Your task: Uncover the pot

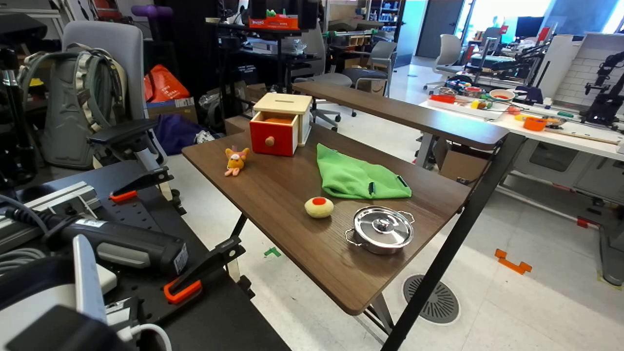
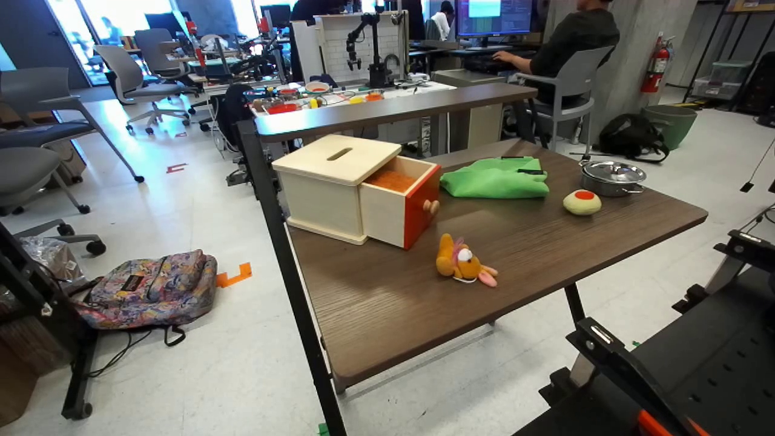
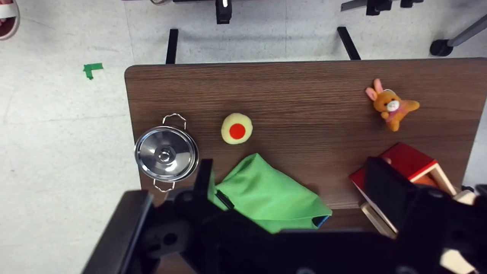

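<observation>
Two fingers [image 3: 204, 178] of the gripper [image 3: 291, 165] are spread and empty, the pot [image 2: 608, 188] standing outside one fingertip [image 3: 206, 166], its lid [image 3: 154, 153] apparently rim-supported, knob [image 3: 166, 155] upward for grasping.

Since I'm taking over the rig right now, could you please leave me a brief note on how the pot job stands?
Gripper: open, nothing between its fingers, facing down over the table; only its fingertips seen, at the top edge of one exterior view.
Pot: upright near one end of the table, close to the green cloth.
Lid: on the pot, knob up.
Done: no uncovering yet.
Left: take the lid off, probably by its knob.
</observation>
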### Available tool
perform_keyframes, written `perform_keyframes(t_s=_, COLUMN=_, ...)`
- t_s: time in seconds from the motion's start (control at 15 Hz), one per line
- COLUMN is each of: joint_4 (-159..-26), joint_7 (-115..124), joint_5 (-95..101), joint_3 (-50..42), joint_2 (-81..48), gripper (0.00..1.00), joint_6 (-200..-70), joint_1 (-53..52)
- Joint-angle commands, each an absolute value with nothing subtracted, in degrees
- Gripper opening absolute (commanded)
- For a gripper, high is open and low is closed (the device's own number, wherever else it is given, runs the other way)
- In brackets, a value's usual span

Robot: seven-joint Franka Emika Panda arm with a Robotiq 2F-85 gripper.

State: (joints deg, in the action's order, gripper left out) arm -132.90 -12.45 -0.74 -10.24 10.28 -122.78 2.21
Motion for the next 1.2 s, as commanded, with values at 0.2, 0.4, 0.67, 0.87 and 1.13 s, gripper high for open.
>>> perform_keyframes(t_s=0.2, joint_4=-124.1, joint_7=-15.9, joint_5=-7.9, joint_3=-9.7, joint_2=-7.7, gripper=1.0, joint_6=-130.8, joint_1=5.6)
perform_keyframes(t_s=0.4, joint_4=-121.1, joint_7=-15.1, joint_5=-8.6, joint_3=-8.8, joint_2=-14.6, gripper=1.0, joint_6=-135.9, joint_1=7.2)
perform_keyframes(t_s=0.67, joint_4=-115.9, joint_7=-13.5, joint_5=-7.1, joint_3=-8.0, joint_2=-22.9, gripper=1.0, joint_6=-137.9, joint_1=9.3)
perform_keyframes(t_s=0.87, joint_4=-117.0, joint_7=-13.1, joint_5=-5.6, joint_3=-7.6, joint_2=-22.5, gripper=1.0, joint_6=-137.2, joint_1=9.9)
perform_keyframes(t_s=1.13, joint_4=-115.5, joint_7=-12.7, joint_5=-4.9, joint_3=-7.6, joint_2=-24.3, gripper=1.0, joint_6=-138.0, joint_1=10.0)
